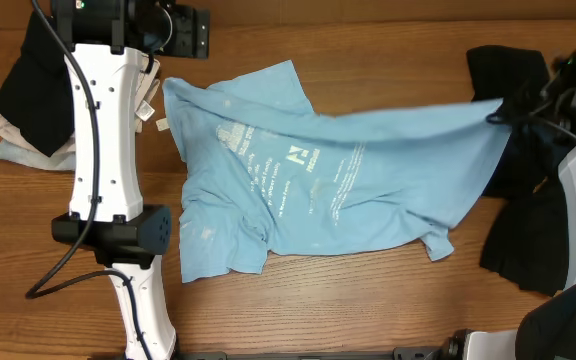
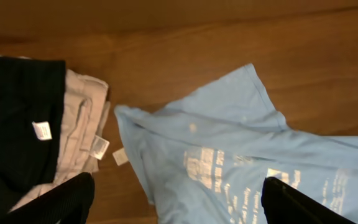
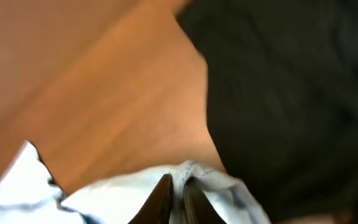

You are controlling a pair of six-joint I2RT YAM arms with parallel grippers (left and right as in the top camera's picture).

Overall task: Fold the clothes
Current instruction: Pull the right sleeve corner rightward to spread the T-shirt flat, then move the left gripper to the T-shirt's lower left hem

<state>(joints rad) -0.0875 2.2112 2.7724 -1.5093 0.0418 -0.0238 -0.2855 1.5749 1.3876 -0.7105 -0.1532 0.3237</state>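
Observation:
A light blue T-shirt (image 1: 318, 180) with white print lies crumpled across the middle of the wooden table. My right gripper (image 1: 499, 113) is shut on the shirt's right corner and holds it lifted and stretched to the right; the right wrist view shows the fingers (image 3: 178, 194) pinching the pale hem (image 3: 216, 179). My left gripper (image 2: 178, 202) is open and empty, hovering above the shirt's upper left part (image 2: 241, 155), near the back left of the table (image 1: 173, 35).
A pile of black and beige clothes (image 1: 33, 95) lies at the far left, also in the left wrist view (image 2: 36, 130). Black garments (image 1: 528, 190) lie at the right edge under my right arm. Bare wood (image 1: 368, 310) runs along the front.

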